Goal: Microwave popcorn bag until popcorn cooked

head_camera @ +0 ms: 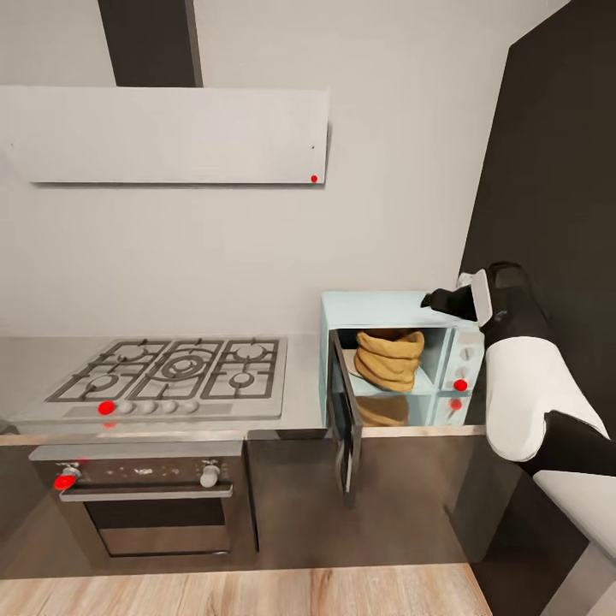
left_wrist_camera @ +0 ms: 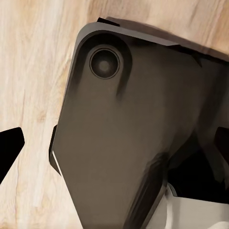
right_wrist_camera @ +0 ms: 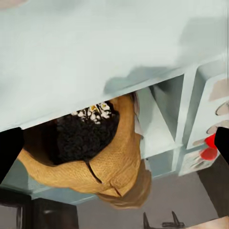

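Popcorn bag [head_camera: 390, 359] inside microwave [head_camera: 376, 304], below right claw [head_camera: 438, 301].

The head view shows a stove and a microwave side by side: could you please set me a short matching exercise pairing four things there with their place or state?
Things:
1. tan-yellow paper popcorn bag
2. dark glass microwave door
3. steel gas hob
4. right gripper

Places or states:
A. swung open toward the room
B. above the steel oven
C. over the top right of the pale-blue microwave
D. inside the microwave cavity

Pairs: 1-D, 2-A, 3-B, 4-C
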